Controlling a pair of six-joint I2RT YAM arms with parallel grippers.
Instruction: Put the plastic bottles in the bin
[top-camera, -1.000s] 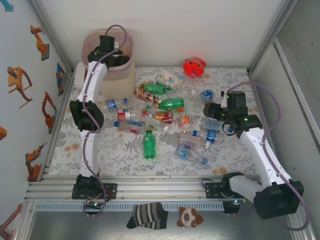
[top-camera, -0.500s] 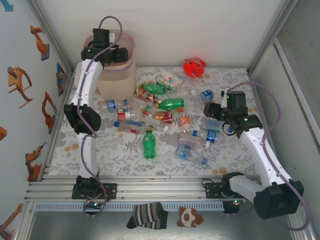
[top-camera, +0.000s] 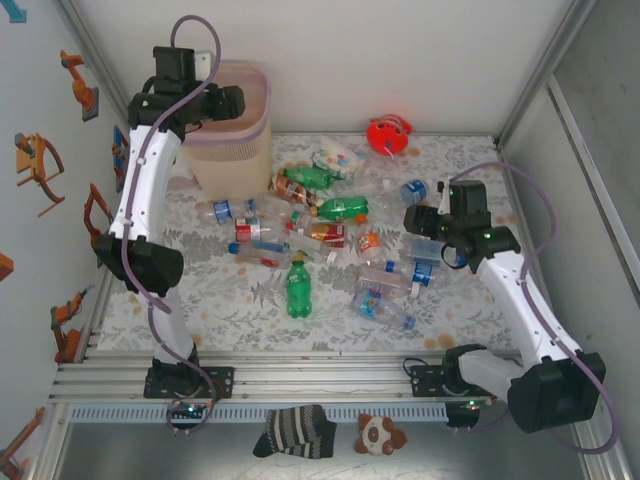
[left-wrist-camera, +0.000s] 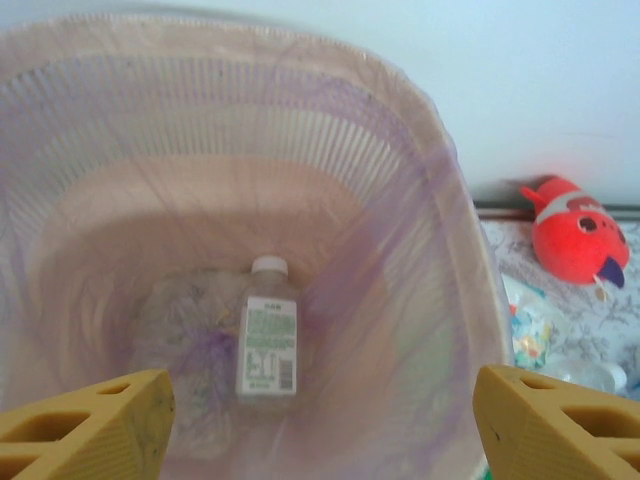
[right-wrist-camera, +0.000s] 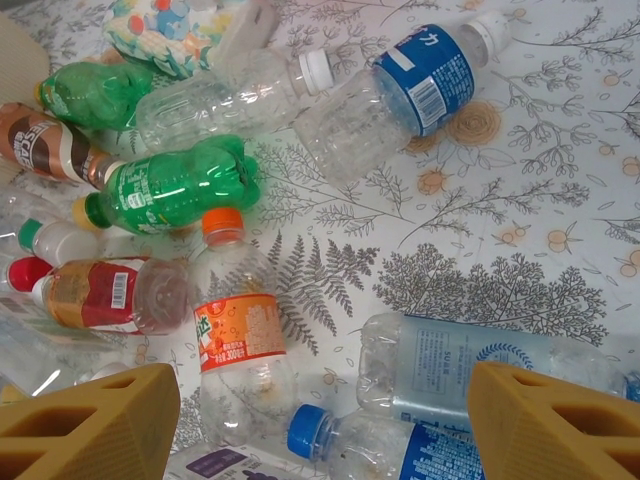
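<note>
The pale pink bin (top-camera: 243, 150) stands at the far left corner. My left gripper (top-camera: 222, 101) hangs open above its mouth, nothing between the yellow fingers (left-wrist-camera: 88, 420). Inside the bin (left-wrist-camera: 440, 230) one clear bottle with a white cap and green-white label (left-wrist-camera: 268, 340) lies on the bottom. Several plastic bottles (top-camera: 325, 232) lie scattered mid-table, a green one (top-camera: 297, 288) nearest the front. My right gripper (top-camera: 424, 226) is open, well above the pile's right side. Under it lie an orange-label bottle (right-wrist-camera: 240, 330), a blue-cap bottle (right-wrist-camera: 372, 446) and a pale blue-label bottle (right-wrist-camera: 480, 370).
A red round toy (top-camera: 388, 133) sits at the back wall, also seen past the bin's rim (left-wrist-camera: 575, 232). A patterned white-green packet (top-camera: 336, 160) lies behind the pile. A striped sock (top-camera: 293, 430) and a small plush (top-camera: 380, 434) lie below the table's front rail.
The left arm has risen and swung back and to the left, with its gripper still open over the bin. The right arm has barely moved.
</note>
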